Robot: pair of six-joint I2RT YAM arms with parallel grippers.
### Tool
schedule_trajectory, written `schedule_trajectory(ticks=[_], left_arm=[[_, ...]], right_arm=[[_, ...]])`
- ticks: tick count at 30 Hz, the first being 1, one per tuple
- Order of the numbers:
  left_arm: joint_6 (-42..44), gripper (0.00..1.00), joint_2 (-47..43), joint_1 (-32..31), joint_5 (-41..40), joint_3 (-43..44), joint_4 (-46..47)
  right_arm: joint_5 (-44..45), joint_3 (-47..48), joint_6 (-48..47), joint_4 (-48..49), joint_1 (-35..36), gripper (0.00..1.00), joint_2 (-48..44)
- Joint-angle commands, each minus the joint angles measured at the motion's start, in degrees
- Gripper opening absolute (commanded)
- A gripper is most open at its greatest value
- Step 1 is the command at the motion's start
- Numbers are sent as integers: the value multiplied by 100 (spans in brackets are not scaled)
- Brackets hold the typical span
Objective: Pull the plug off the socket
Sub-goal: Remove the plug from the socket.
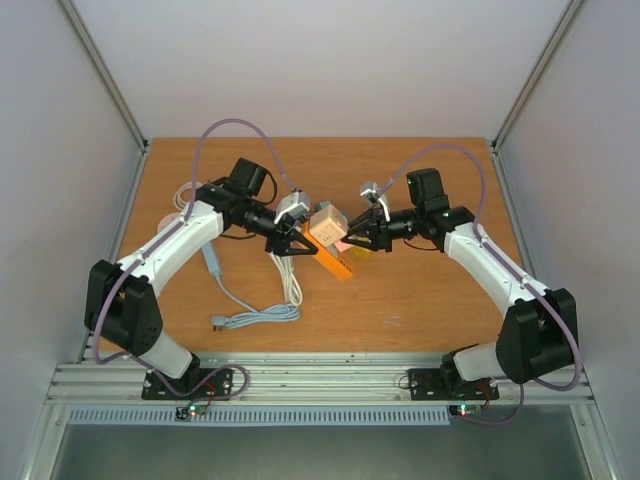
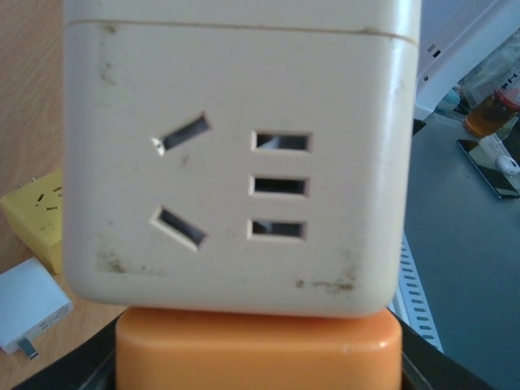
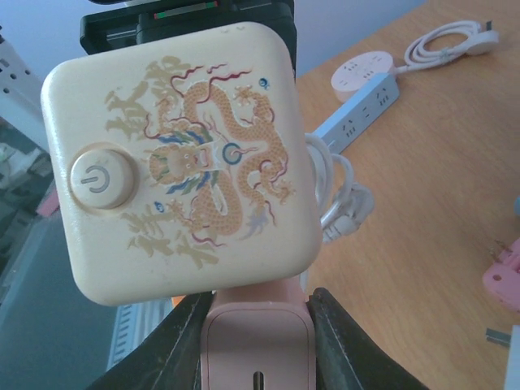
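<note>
Two-arm rig at the plug-and-socket station, seen from the near edge. The socket cube (image 1: 327,228) sits between the two grippers over the middle of the wooden table (image 1: 430,300); every position below is given from this cube. It is a cream block with rounded corners and scuffed, dirt-flecked edges. One face (image 2: 236,162) carries two slanted slots beside a column of three rectangular ones. Another face (image 3: 179,162) shows a printed gold dragon with red and blue touches and a round power button toward its left edge. A pink plug (image 3: 258,361) meets the cube's lower edge, and the right gripper (image 3: 258,325) is clamped on it, black fingers (image 3: 183,345) pressed against both sides. An orange block (image 2: 258,349) lies flush under the slotted face; the left gripper (image 1: 292,244) is closed around it, with dark finger parts flanking it. In the left wrist view, a yellow cube (image 2: 32,215) and a white adapter (image 2: 28,305) lie on the table to the cube's lower left. In the right wrist view, a round white power strip (image 3: 361,69), a pale blue power strip (image 3: 357,118) and a coiled white cable (image 3: 451,41) lie on the table to the cube's right.
</note>
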Motion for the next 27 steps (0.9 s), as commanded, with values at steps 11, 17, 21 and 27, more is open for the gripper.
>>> schedule_trajectory(ticks=[11,17,21,27], left_arm=[[462,0,-50,137,-665,-61,-1312],[591,0,-243,146,-551,-174,-1247],[628,0,-271,203,-443,-218,-1255],[901,0,-307,545,-145,-221,-1464]], right_arm=[[394,195,36,107,-470,1,-385],[874,390,423,143,-487,1,-129],[1720,844,868,-83,-559,1,372],[2480,1940,1198,-755,-752,1,1629]])
